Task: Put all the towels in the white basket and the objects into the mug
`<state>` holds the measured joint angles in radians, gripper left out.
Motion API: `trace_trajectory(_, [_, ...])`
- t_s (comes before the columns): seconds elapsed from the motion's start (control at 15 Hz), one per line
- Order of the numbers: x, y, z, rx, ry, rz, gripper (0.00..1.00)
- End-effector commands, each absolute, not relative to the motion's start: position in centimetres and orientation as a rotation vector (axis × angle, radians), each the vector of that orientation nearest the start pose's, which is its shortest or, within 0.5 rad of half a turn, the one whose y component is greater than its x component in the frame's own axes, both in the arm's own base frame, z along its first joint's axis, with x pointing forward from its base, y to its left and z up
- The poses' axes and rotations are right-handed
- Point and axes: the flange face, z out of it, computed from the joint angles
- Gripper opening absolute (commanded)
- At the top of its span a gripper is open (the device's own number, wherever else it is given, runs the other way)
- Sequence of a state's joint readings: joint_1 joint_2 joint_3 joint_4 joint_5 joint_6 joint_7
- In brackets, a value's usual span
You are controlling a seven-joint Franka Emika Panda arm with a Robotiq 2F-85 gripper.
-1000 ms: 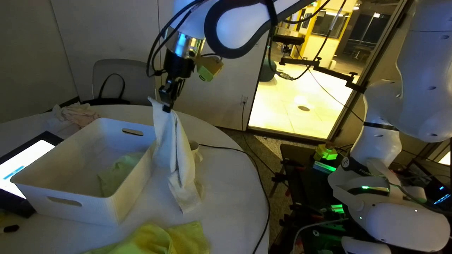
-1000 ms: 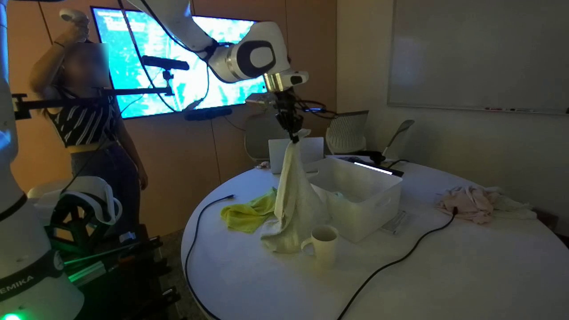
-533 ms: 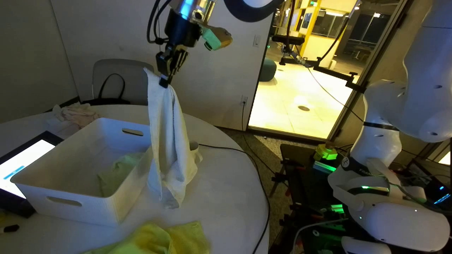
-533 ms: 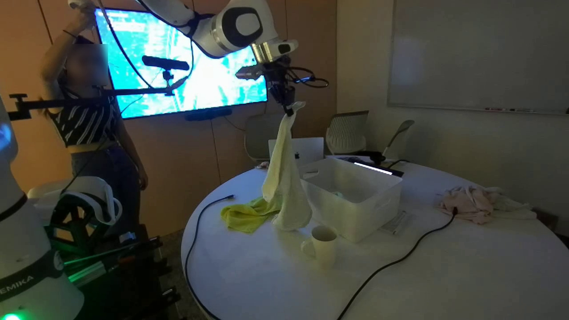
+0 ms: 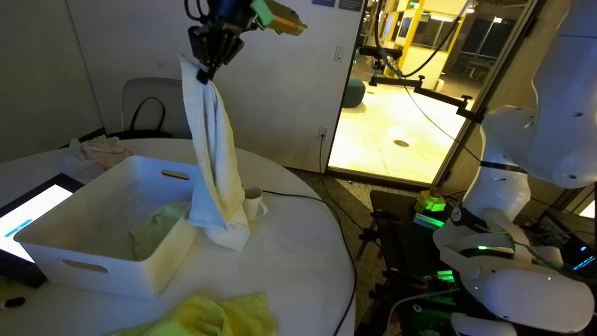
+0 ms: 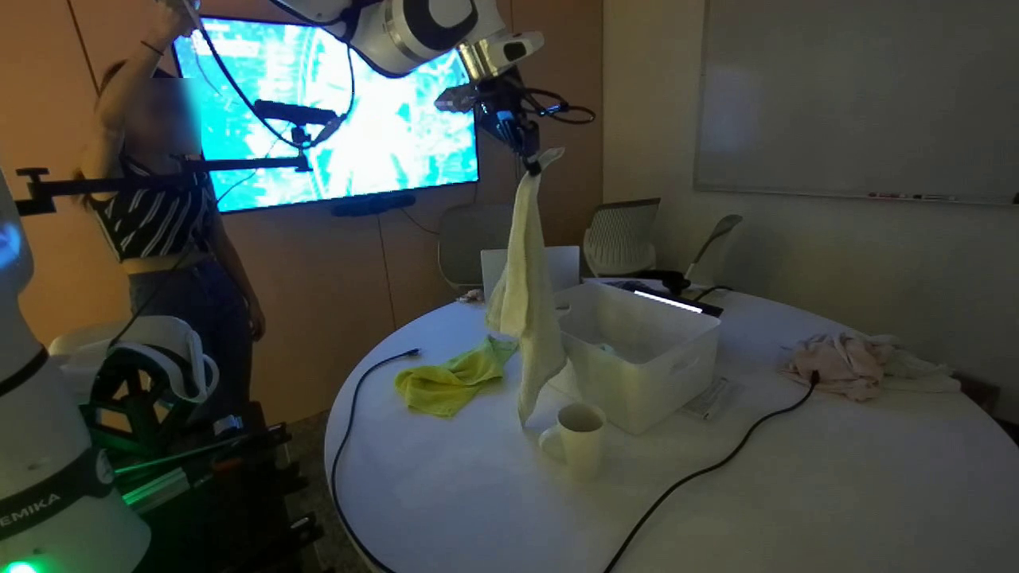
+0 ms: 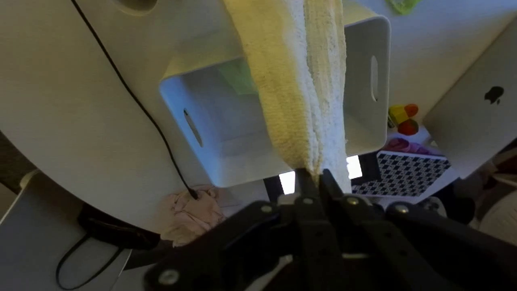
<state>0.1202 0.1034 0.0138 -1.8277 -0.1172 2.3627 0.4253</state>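
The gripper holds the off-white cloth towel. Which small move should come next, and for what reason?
Probably the gripper should lift the off-white cloth towel a little higher. In both exterior views the towel's lower end hangs outside the white rectangular plastic basket, apparently below its rim, so carrying it across at this height might drag it against the basket.

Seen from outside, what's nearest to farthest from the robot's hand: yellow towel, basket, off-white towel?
In an exterior view:
1. Off-white towel, pinched in the hand.
2. Basket, below, toward picture left.
3. Yellow towel, bottom edge.
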Motion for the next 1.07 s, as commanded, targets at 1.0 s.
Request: trace_trajectory(1.0, [74.5,6.1,59.0,-2.501,0.924,-1.176,0.02])
